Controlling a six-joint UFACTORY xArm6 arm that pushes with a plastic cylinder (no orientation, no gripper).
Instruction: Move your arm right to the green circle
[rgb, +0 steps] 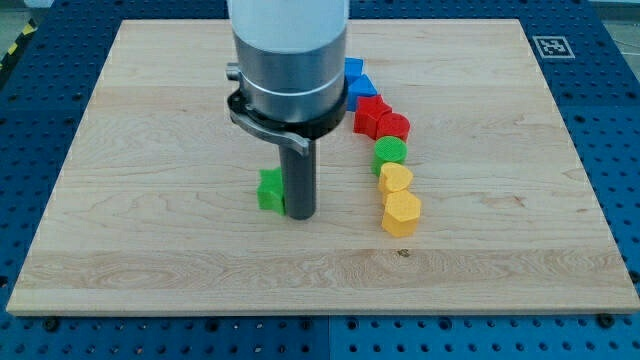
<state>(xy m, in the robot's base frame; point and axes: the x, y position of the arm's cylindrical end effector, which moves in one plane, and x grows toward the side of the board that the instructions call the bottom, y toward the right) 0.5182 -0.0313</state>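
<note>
Nearest the wooden board's (150, 270) bottom edge sits a yellow hexagonal block (401, 213), with a yellow heart-shaped block (396, 179) touching it just above. Next up the chain, toward the top edge, comes the green circle (390, 152), then two red blocks (381, 121) and two blue blocks (357, 80) partly hidden behind the arm's grey housing (289, 70). The rod is bare, with nothing to open or close; its tip (301, 215) rests near the board's middle, touching a separate green block (270, 190) on the view's left. The green circle lies in the chain, just right of the board's middle.
</note>
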